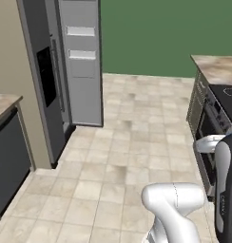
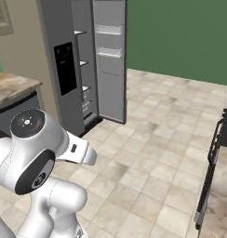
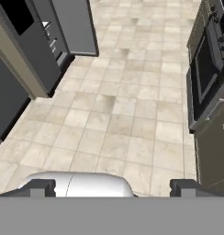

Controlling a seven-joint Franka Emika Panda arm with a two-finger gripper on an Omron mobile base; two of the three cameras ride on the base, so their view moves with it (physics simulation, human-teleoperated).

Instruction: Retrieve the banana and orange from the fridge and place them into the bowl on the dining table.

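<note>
Beige tile floor [image 1: 122,142] lies bare between fridge [image 2: 87,60] and kitchen counter [image 1: 217,66], wide lane. Fridge right door swung open; white shelves edge-on, contents hidden. Countertop cut off at frame edge in left base view. Gripper [image 3: 113,187] jaws released, spread wide, holding nothing

The fridge [image 1: 65,71] looks like matt brushed grey metal, with a glossy black dispenser panel [image 1: 45,76] and smooth white plastic shelves [image 2: 83,62] inside its open door. The floor [image 1: 127,142] is beige stone tile, mottled, faintly satin. On the right, the kitchen counter [image 1: 217,69] has a polished brown-beige marbled stone countertop and a glossy black cooktop [image 1: 227,92]. The oven front [image 3: 203,78] looks dark, smooth metal and glass.
</note>
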